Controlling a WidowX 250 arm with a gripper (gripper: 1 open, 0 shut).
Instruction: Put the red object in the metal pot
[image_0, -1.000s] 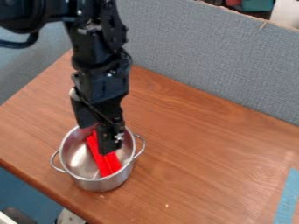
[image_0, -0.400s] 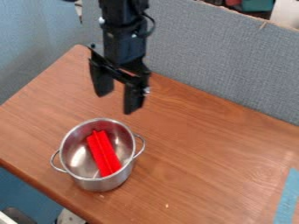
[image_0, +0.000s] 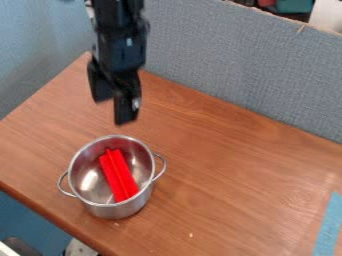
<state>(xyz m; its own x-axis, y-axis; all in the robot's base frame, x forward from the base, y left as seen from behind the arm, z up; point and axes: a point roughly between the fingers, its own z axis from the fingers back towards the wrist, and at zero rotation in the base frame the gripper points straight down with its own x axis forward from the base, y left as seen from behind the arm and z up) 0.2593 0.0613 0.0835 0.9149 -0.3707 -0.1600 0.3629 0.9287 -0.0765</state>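
the gripper (image_0: 115, 100) hung with its jaws apart and empty. below it and slightly to the right, the red object (image_0: 120, 172) lay inside the metal pot (image_0: 83, 184). the task looked finished; nothing appeared left.

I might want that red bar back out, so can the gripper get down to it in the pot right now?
Probably yes: the gripper is open above the table, and the red object lies uncovered inside the metal pot.

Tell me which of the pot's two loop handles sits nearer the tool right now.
The right-hand loop handle of the round shiny steel pot, on its far rim. The other handle points toward the table's near edge, farther from the open tool.
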